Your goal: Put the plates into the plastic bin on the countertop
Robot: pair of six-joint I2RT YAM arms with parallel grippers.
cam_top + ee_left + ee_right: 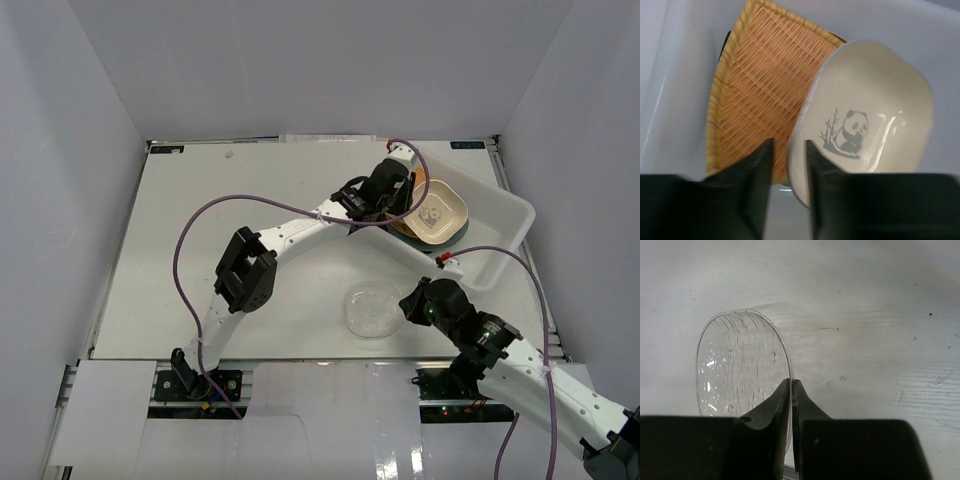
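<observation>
Left claw (790, 145) hung over the bin (500, 225) at the far right, jaws parted a little. The rim of the white panda dish (870, 100) sat in the gap. That dish lay over an orange woven tray (765, 85) inside the bin. Right claw (791, 382) was pinched tight on the right rim of the glass dish (740, 365), held up off the counter (300, 180) just near of the bin.

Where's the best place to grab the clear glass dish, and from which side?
Pinch the clear glass dish by its thin rim on the right arm's side, one finger inside, one outside: it is flat and shallow. The right gripper pinches there.
</observation>
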